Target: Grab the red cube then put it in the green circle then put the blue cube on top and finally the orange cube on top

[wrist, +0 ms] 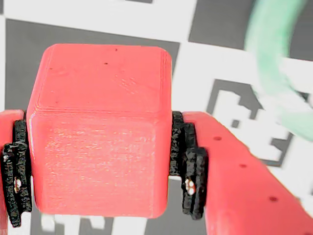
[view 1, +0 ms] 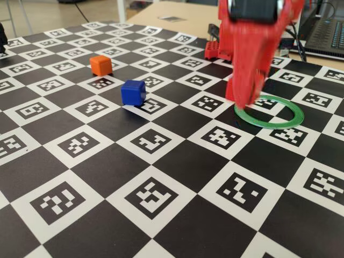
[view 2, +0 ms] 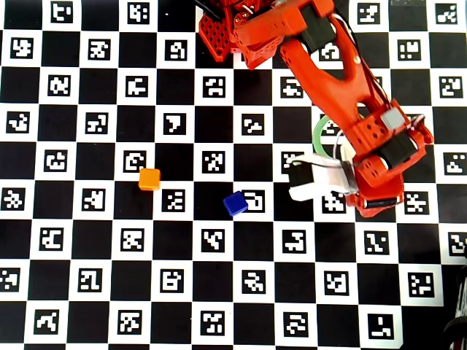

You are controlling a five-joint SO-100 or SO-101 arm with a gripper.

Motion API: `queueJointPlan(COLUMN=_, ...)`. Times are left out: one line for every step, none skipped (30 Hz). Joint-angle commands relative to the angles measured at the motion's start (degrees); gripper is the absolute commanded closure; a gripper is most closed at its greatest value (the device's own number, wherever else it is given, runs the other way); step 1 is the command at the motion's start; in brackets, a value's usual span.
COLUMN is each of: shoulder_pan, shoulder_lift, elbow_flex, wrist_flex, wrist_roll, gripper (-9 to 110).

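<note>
In the wrist view we see the gripper (wrist: 100, 164) pinching the red cube (wrist: 98, 132), its black pads (wrist: 188, 164) pressed against the cube's two side faces, with the blurred green ring (wrist: 274, 73) at about two o'clock from the cube. In the fixed view the red arm (view 1: 252, 48) reaches down to the checkered marker board (view 1: 161, 204), and its tip meets the board at the near-left rim of the green ring (view 1: 271, 114), at roughly nine o'clock of the ring; the red cube itself is hidden there behind the fingers. We cannot tell whether the cube rests on the board or hangs just above it. The blue cube (view 1: 133, 92) sits on the board well apart from the ring, at about nine o'clock from it, and the orange cube (view 1: 100, 64) lies farther off at about ten o'clock from the blue one. In the overhead view the arm covers most of the ring (view 2: 319, 131), only an arc showing, while the blue cube (view 2: 235, 203) and the orange cube (view 2: 149, 178) stand free to its left, the orange at about ten o'clock from the blue.
</note>
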Motion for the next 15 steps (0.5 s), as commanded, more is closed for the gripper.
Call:
queueJointPlan(shoulder_pan=1.4, shoulder_lift=17.6, elbow_flex=2.0, wrist_flex=4.5, wrist_roll=-0.3, gripper=99)
queueJointPlan(shoulder_pan=1.8, shoulder_lift=19.6, elbow_flex=3.0, wrist_flex=5.7, wrist_roll=-0.3, gripper=99)
queueJointPlan(shoulder_pan=1.9, shoulder_lift=21.4, elbow_flex=4.0, wrist_flex=7.0, wrist_roll=-0.4, gripper=99)
queueJointPlan(shoulder_pan=1.9, shoulder_lift=22.9, elbow_flex=5.0, wrist_flex=8.0, wrist_roll=-0.8, gripper=99)
queueJointPlan(shoulder_pan=1.9, shoulder_lift=24.5, elbow_flex=6.2, wrist_flex=8.5, wrist_roll=-1.1, gripper=99)
queueJointPlan(shoulder_pan=1.9, shoulder_lift=25.8, elbow_flex=7.0, wrist_flex=9.3, wrist_roll=-0.7, gripper=99)
queueJointPlan(shoulder_pan=1.8, shoulder_lift=26.7, elbow_flex=7.5, wrist_flex=10.5, wrist_roll=-0.2, gripper=100)
queueJointPlan(shoulder_pan=1.8, shoulder_lift=27.6, elbow_flex=8.1, wrist_flex=11.2, wrist_roll=0.2, gripper=100)
queueJointPlan(shoulder_pan=1.8, shoulder_lift=28.4, elbow_flex=8.5, wrist_flex=11.9, wrist_roll=0.7, gripper=100)
queueJointPlan(shoulder_pan=1.8, shoulder_lift=29.0, elbow_flex=8.9, wrist_flex=12.4, wrist_roll=1.1, gripper=100)
queueJointPlan(shoulder_pan=1.8, shoulder_lift=29.9, elbow_flex=9.4, wrist_flex=12.7, wrist_roll=1.1, gripper=100)
queueJointPlan(shoulder_pan=1.7, shoulder_lift=30.7, elbow_flex=10.0, wrist_flex=12.9, wrist_roll=1.1, gripper=100)
queueJointPlan(shoulder_pan=1.6, shoulder_lift=31.4, elbow_flex=10.5, wrist_flex=13.1, wrist_roll=1.8, gripper=100)
queueJointPlan(shoulder_pan=1.4, shoulder_lift=31.9, elbow_flex=10.9, wrist_flex=13.3, wrist_roll=3.0, gripper=100)
queueJointPlan(shoulder_pan=1.1, shoulder_lift=32.3, elbow_flex=11.6, wrist_flex=13.4, wrist_roll=3.9, gripper=100)
